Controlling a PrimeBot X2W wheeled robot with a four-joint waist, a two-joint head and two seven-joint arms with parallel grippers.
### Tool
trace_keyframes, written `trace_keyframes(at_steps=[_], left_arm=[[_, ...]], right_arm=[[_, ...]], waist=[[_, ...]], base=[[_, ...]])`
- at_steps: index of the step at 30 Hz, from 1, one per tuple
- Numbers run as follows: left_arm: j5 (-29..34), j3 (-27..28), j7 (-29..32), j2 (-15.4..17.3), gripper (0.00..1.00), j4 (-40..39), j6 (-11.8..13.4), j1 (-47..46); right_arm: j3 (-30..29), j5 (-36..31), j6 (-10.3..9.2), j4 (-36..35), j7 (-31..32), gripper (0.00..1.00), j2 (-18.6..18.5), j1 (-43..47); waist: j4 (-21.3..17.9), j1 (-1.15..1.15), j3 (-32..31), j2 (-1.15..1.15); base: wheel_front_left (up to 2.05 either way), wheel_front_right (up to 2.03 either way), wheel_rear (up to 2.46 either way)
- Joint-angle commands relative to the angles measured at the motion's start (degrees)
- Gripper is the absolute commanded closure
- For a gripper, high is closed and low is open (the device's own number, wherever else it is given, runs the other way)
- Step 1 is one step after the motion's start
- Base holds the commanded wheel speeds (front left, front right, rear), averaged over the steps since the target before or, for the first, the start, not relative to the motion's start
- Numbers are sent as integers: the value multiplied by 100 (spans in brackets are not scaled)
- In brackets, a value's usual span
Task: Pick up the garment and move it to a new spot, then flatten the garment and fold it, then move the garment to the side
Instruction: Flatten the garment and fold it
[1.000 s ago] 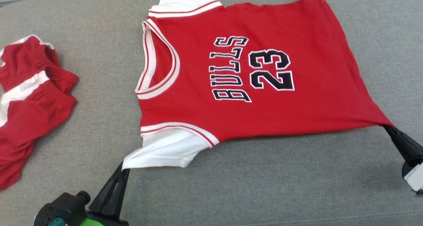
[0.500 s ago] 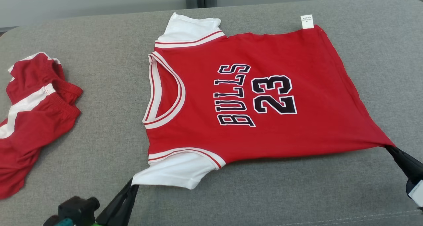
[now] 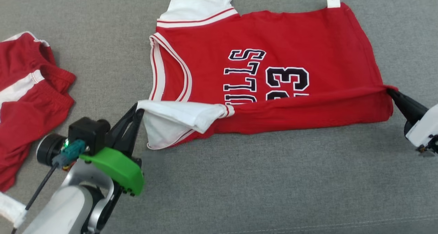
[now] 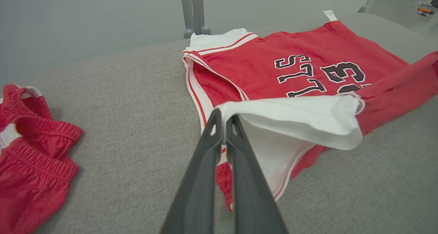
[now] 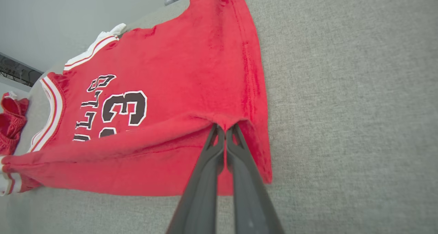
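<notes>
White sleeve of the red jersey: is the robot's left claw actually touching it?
Touching. The left wrist view shows the left gripper shut on the edge of the white sleeve.

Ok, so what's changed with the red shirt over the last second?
The left gripper, pinching the near white sleeve, and the right gripper, pinching the near hem corner, have lifted that edge and carried it away from the robot, over the shirt. The fold now hides part of the lettering. Both grips held; the shirt's far side and the red shorts stayed put.
</notes>
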Motion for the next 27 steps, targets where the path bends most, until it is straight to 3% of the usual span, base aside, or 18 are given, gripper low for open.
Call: trace_keyframes(at_steps=[1, 6, 7, 8, 9, 10, 11, 16, 22, 27], left_arm=[[80, -43, 23, -53, 100, 129, -58, -283], [359, -223, -84, -355, 100, 1051, -351, -1317], [357, -238, -123, -379, 100, 1129, -366, -1377], [354, -247, -162, -426, 84, 1220, -381, -1434], [356, -261, -185, -460, 68, 1286, -395, -1460], [362, -254, -252, -493, 5, 1343, -383, -1483], [376, -221, -333, -514, 0, 1374, -339, -1489], [344, -65, -722, -519, 0, 1406, -61, -1048], [17, 165, -989, -552, 0, 1054, 363, -17], [-403, 161, -1072, -760, 0, 1079, 369, 622]], right_arm=[[-20, -87, -4, 83, 51, 100, 46, -188], [-47, -341, -4, 375, 219, 97, 285, -946], [-54, -352, -3, 395, 217, 75, 300, -988], [-85, -383, -4, 438, 164, 0, 321, -1031], [-128, -378, -4, 476, 93, 0, 351, -1062], [-175, -403, -3, 505, 3, 0, 381, -1084], [-181, -422, -3, 509, -60, 0, 412, -1081], [-166, -450, -3, 255, -509, 0, 427, -693], [26, -1078, -3, -147, -1733, 0, 476, 24], [-63, -1354, -3, -215, -2236, 0, 770, 495]], waist=[[112, 0, 306, 0], [188, 0, 756, 0], [190, 0, 785, 0], [189, 0, 806, 0], [186, 0, 813, 0], [183, 0, 814, 0], [177, 0, 798, 0], [118, 0, 534, 0], [2, 0, 177, 0], [-54, 0, -22, 0]], base=[[0, 0, 0], [0, 0, 0], [0, 0, 0], [0, 0, 0], [0, 0, 0], [0, 0, 0], [0, 0, 0], [0, 0, 0], [0, 0, 0], [0, 0, 0]])
